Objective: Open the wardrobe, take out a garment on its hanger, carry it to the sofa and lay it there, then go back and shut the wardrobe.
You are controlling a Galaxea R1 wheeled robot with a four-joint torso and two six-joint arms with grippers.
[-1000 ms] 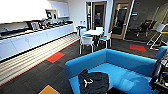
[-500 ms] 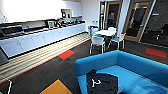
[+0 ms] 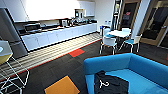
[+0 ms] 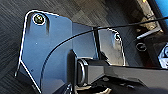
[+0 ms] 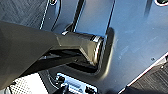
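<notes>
Since the earlier frames our camera had swung left, sliding the sofa toward the lower right of the head view. On its seat we saw the black garment lying crumpled at the near end, with a white mark on top. We could not tell whether either claw was open or closed.

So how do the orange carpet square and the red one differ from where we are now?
The orange carpet square is nearer the camera, just left of the sofa; the red carpet square lies farther off, beside the striped floor strip. The orange one looks bigger in the head view, the red one smaller, which may be down to how far off it is. Both are flat bright patches in the dark carpet.
</notes>
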